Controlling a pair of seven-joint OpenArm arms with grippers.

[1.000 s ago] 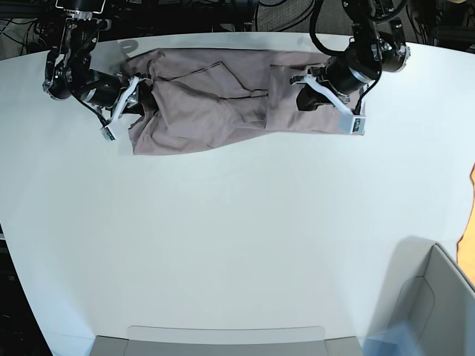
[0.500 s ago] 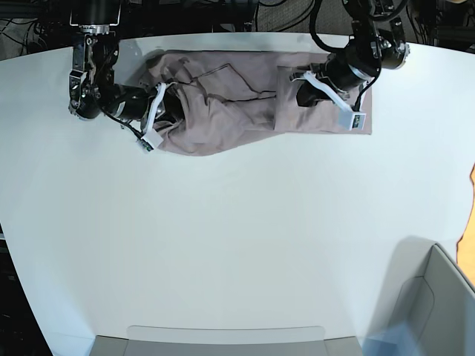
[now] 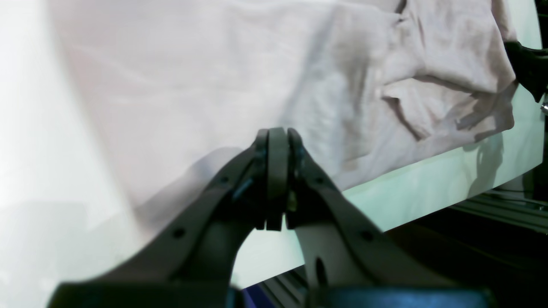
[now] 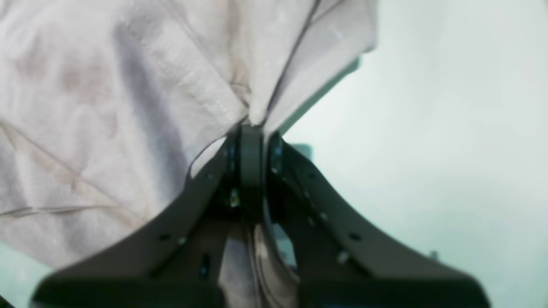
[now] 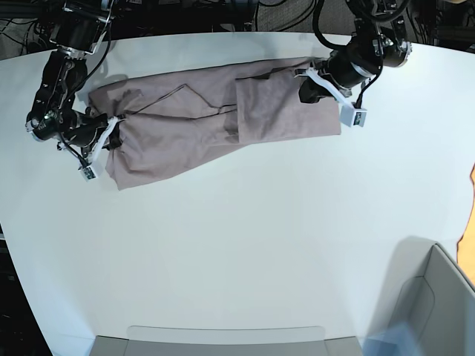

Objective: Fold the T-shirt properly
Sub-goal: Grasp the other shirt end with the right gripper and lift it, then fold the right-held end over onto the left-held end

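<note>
The dusty mauve T-shirt (image 5: 200, 122) lies stretched and wrinkled across the far part of the white table (image 5: 237, 245). My right gripper (image 5: 115, 132) sits at the shirt's left end in the base view. It is shut on a gathered pinch of the T-shirt (image 4: 107, 107), which fans out from the right gripper's (image 4: 251, 128) tips. At the shirt's right part, my left gripper (image 5: 306, 89) is shut. In the left wrist view the left gripper's (image 3: 277, 132) closed tips stand against the T-shirt (image 3: 214, 77), with no cloth visible between them.
A grey open box (image 5: 438, 297) stands at the front right corner, and a flat grey tray (image 5: 223, 341) lies along the front edge. The shirt lies close to the table's far edge. An orange shape (image 5: 472, 215) shows at the right border.
My right gripper went from open to shut on the shirt's left end and pulled it left and forward, drawing the shirt out longer. The shirt's right edge slid left. The left gripper stayed shut, nearly in place.
</note>
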